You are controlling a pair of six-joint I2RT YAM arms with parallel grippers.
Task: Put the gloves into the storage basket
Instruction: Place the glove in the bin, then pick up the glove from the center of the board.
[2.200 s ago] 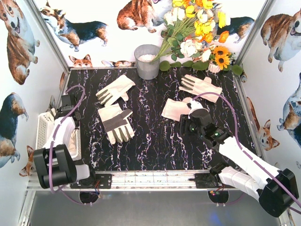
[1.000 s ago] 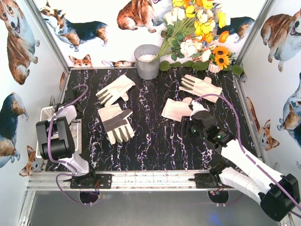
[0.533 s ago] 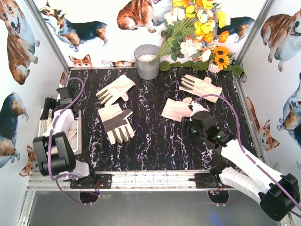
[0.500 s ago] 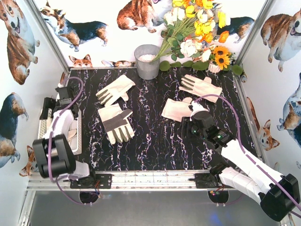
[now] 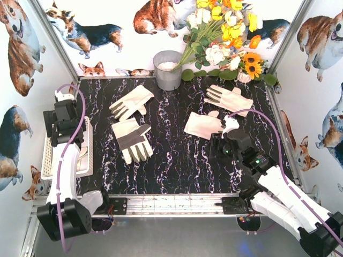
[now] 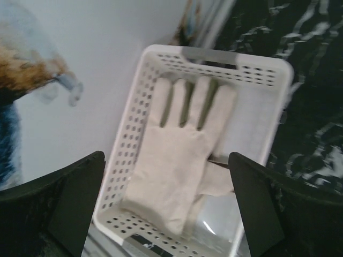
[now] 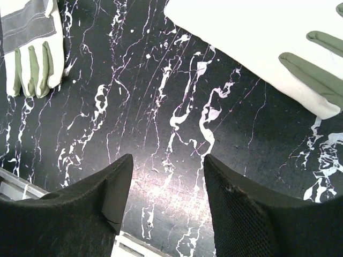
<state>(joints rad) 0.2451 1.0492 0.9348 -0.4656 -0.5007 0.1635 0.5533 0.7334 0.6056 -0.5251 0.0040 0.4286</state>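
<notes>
The right gripper (image 7: 167,170) hangs spread and empty over the black marbled tabletop (image 5: 177,160). The left gripper (image 6: 166,160), likewise released, is above the white storage basket (image 6: 127,140), which holds a glove (image 6: 171,187). Four gloves (image 5: 133,140) lie on the tabletop; behind stand a grey bucket (image 5: 168,70), flowers (image 5: 225,37) and corgi-print walls (image 5: 161,16).

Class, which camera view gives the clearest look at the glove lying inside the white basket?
The left wrist view: the glove lies flat in the storage basket, plainly visible. In the top external view the left arm hides most of it. The right wrist view misses it.
</notes>
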